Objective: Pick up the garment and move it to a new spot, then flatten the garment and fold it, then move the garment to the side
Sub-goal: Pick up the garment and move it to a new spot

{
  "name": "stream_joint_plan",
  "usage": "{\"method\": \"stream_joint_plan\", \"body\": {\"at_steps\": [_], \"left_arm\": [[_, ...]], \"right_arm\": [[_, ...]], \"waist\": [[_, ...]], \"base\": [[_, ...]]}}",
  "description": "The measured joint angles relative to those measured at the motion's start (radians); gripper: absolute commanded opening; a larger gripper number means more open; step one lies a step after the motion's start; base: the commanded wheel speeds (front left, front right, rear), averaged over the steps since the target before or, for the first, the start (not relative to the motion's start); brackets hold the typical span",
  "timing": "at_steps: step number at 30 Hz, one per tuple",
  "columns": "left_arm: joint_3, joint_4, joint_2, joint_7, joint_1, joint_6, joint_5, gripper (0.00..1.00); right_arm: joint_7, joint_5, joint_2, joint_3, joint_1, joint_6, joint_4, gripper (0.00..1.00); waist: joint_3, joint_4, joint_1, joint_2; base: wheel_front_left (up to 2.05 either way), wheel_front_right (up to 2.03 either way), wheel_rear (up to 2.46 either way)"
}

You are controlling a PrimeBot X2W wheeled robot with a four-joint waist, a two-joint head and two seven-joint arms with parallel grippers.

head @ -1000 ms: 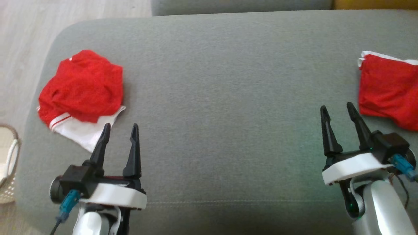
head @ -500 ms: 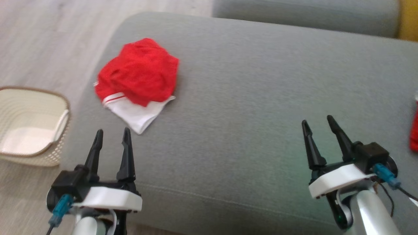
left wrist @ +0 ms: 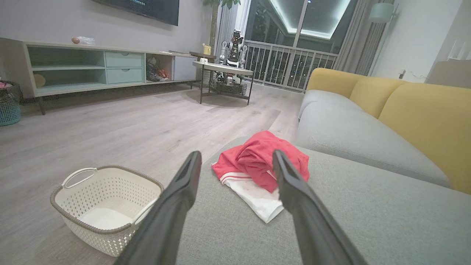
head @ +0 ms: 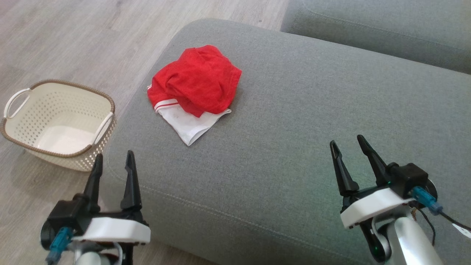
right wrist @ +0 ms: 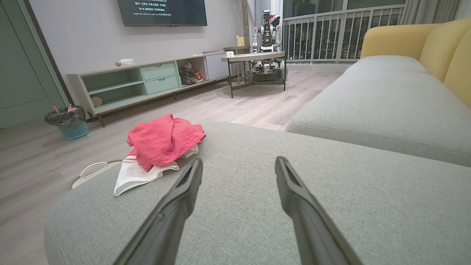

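A crumpled red and white garment (head: pixel 195 88) lies bunched near the left end of the grey sofa cushion (head: pixel 294 129). Its white part sticks out toward me. My left gripper (head: pixel 112 162) hovers open at the cushion's near left corner, well short of the garment (left wrist: pixel 261 165), with nothing between its fingers. My right gripper (head: pixel 347 145) is open too, over the cushion's near right part and far from the garment (right wrist: pixel 160 145).
A cream perforated basket (head: pixel 59 123) with handles stands on the wooden floor to the left of the sofa. A second grey seat cushion (head: pixel 375 29) lies behind. A TV shelf (left wrist: pixel 92 66) and a round table (left wrist: pixel 224 73) stand across the room.
The head camera has turned left: the garment now sits nearer the picture's centre, the basket has come into view and the second red cloth at the right has left it. Both grippers stay open.
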State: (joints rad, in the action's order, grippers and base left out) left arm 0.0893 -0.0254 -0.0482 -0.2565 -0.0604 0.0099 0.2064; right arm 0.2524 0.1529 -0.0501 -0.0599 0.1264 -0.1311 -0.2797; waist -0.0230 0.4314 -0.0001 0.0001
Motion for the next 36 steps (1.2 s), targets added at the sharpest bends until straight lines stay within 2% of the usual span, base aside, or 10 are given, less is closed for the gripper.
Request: {"method": "stream_joint_plan", "body": {"at_steps": [7, 12, 16, 21, 31, 36], "left_arm": [[-0.058, 0.000, 0.000, 0.000, 0.003, -0.015, -0.011, 1.00], [-0.106, -0.057, 0.001, 0.000, 0.046, -0.066, -0.008, 1.00], [-0.127, -0.121, -0.006, 0.000, 0.153, -0.108, 0.002, 1.00], [-0.074, -0.264, -0.095, 0.005, 0.339, -0.134, 0.037, 1.00], [0.186, -0.490, -0.294, 0.188, 0.731, -0.141, 0.354, 1.00], [0.264, -0.590, -0.363, 0.245, 0.824, -0.141, 0.433, 1.00]], "right_arm": [[0.000, 0.022, 0.000, -0.002, 0.001, 0.000, 0.000, 1.00], [0.000, -0.004, 0.000, 0.003, 0.010, 0.000, 0.010, 1.00], [0.000, -0.046, 0.000, 0.014, 0.059, 0.000, 0.028, 1.00], [-0.004, -0.108, -0.002, 0.024, 0.144, 0.000, 0.065, 1.00], [-0.046, -0.146, -0.008, 0.003, 0.247, 0.000, 0.181, 1.00], [-0.052, -0.154, -0.008, -0.019, 0.255, 0.000, 0.213, 1.00]], "waist": [[-0.017, -0.010, 0.0000, 0.0000], [-0.057, -0.028, 0.0000, 0.0000], [-0.117, -0.045, 0.0000, 0.0000], [-0.211, -0.072, 0.0000, 0.0000], [-0.397, -0.155, 0.0001, -0.0001], [-0.447, -0.200, 0.0001, -0.0001]], "base": [[0.00, 0.00, 0.00], [0.00, 0.00, 0.00], [0.00, 0.00, 0.00], [0.00, 0.00, 0.00], [0.00, 0.00, 0.00], [0.00, 0.00, 0.00]]}}
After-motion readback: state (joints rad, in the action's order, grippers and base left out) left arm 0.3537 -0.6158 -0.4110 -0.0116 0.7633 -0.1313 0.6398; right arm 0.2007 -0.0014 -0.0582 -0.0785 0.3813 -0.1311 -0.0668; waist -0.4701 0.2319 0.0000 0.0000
